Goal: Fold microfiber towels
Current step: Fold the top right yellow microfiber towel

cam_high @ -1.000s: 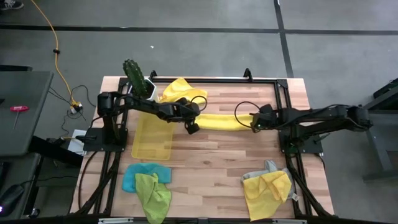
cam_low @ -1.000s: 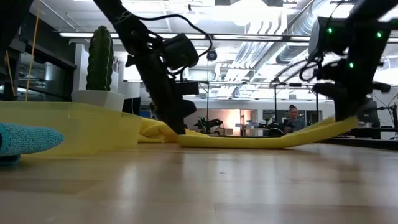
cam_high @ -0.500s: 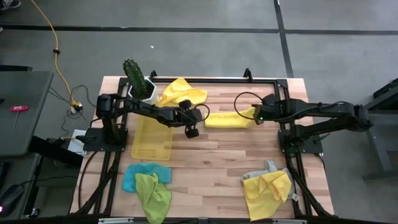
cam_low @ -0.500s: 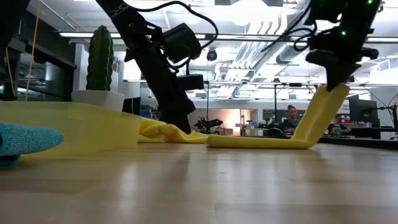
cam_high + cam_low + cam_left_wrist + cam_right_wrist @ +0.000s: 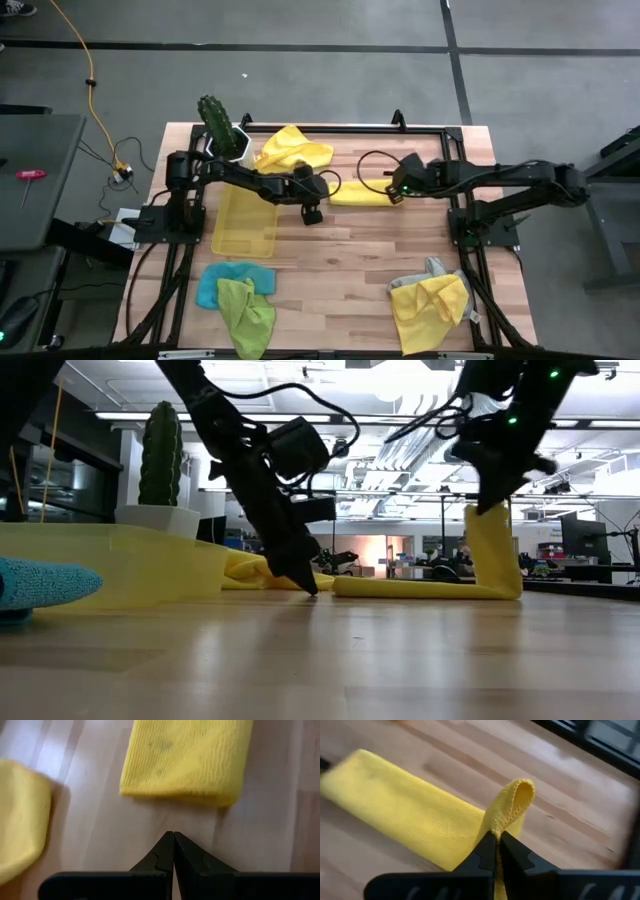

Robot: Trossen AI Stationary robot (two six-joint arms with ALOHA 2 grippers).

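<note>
Behind the table an open workshop is glowing under ceiling lights, and on the wooden table [image 5: 340,250] we are folding a yellow towel [image 5: 358,193] lying near the far middle. It is behaving like soft, light cloth: the lifted end is standing up in a limp loop while the rest is staying flat on the wood. We judge it will drape and sag, not slide as one piece, so an edge or corner is the place to pinch. The right gripper [image 5: 396,189] is doing just that, its fingers [image 5: 490,851] clamped tight on the towel's raised end and holding it above the flat part. The left gripper [image 5: 312,213] is sitting low just beside the towel's other end, fingers [image 5: 172,852] pressed together on nothing, tips at the bare wood, apart from the cloth.

Moving outward, we are seeing another crumpled yellow towel [image 5: 293,148] near the far edge, just beyond the left arm, close enough to snag. A tray [image 5: 246,225] is lying beside that arm, and a cactus [image 5: 215,120] is standing in its white pot at the far left corner. Well apart at the near edge, a blue towel [image 5: 213,282] and a green towel [image 5: 246,312] are heaped on the left, a yellow heap [image 5: 430,310] over a grey towel [image 5: 422,273] on the right.
</note>
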